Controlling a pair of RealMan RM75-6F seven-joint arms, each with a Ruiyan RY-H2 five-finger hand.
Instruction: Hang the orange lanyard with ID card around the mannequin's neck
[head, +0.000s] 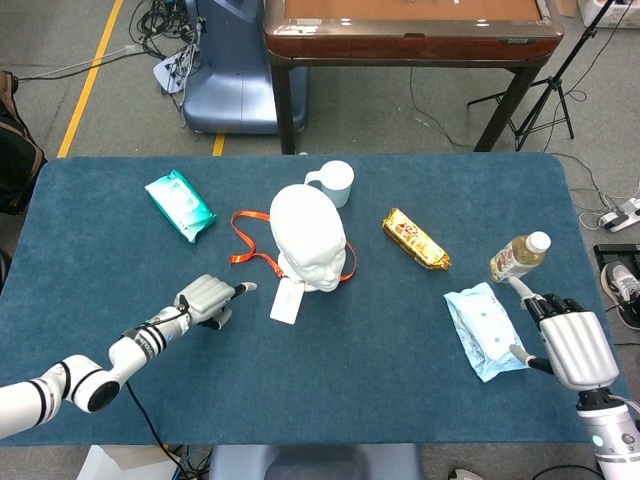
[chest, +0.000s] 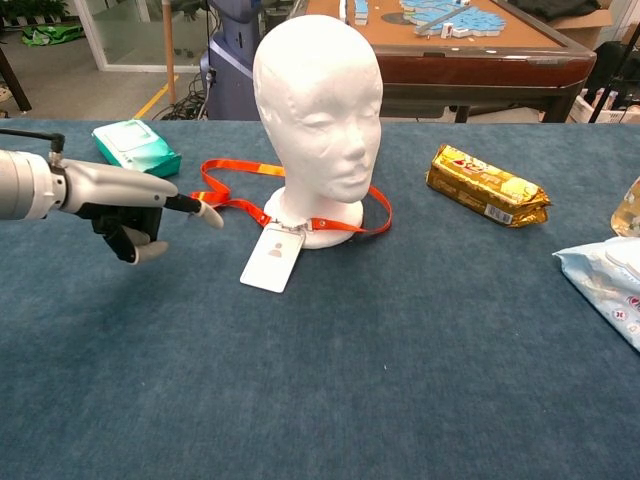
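The white foam mannequin head (head: 308, 238) (chest: 318, 120) stands upright mid-table. The orange lanyard (head: 240, 238) (chest: 224, 191) lies flat on the cloth, curving round the head's base, with a loose loop trailing to the left. Its white ID card (head: 286, 300) (chest: 272, 258) lies flat in front of the base. My left hand (head: 210, 300) (chest: 132, 214) hovers just left of the card, most fingers curled in and one stretched out toward the strap, holding nothing. My right hand (head: 575, 345) is at the table's near right, fingers apart and empty.
A teal wipes pack (head: 180, 205) (chest: 135, 150) lies at the left, a white mug (head: 335, 182) behind the head. To the right are a gold snack bar (head: 415, 238) (chest: 487, 187), a bottle (head: 520, 257) and a pale blue pack (head: 483, 330) beside my right hand.
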